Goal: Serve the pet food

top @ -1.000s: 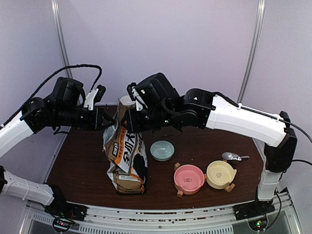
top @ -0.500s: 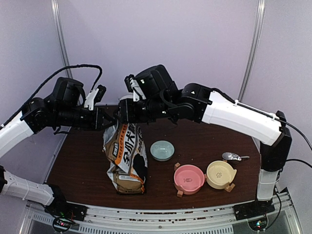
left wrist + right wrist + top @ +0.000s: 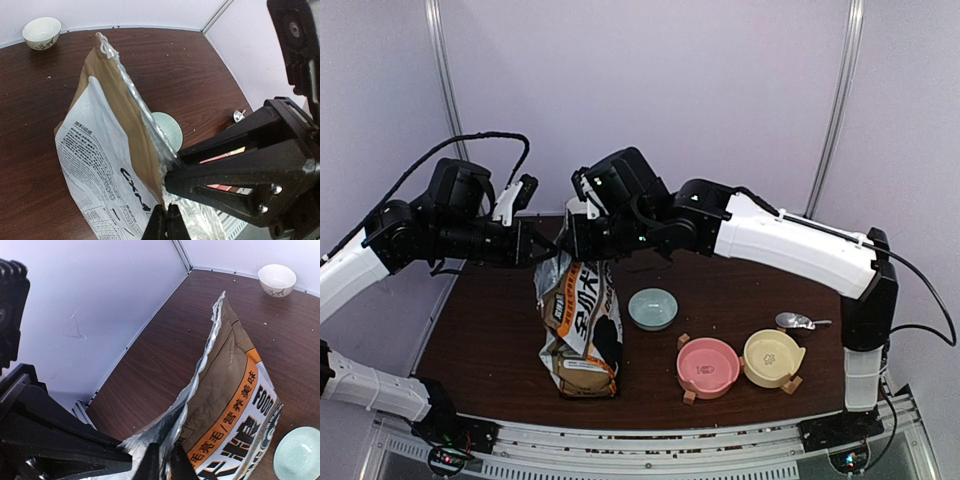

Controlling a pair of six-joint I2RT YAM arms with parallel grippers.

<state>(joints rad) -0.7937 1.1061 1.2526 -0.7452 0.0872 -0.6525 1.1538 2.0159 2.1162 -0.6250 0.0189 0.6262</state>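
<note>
A brown-and-white printed bag (image 3: 578, 320) stands upright at the table's left-middle, its foil-lined top edge (image 3: 131, 95) pinched from both sides. My left gripper (image 3: 167, 220) is shut on the rim's near corner. My right gripper (image 3: 164, 460) faces it, one finger on each side of the foil rim (image 3: 200, 375), closed on it. In the top view the left gripper (image 3: 548, 248) and the right gripper (image 3: 570, 246) meet above the bag. The pet food itself is hidden inside the bag.
A pale green bowl (image 3: 652, 308) sits right of the bag. A pink bowl (image 3: 708, 366) and a yellow bowl (image 3: 772, 357) stand on wooden holders near the front. A silver scoop (image 3: 800, 321) lies behind the yellow bowl. A white bowl (image 3: 42, 32) is at the back.
My right gripper has moved left and down onto the bag's top edge and closed on the foil rim. The left gripper has kept its hold and place.
</note>
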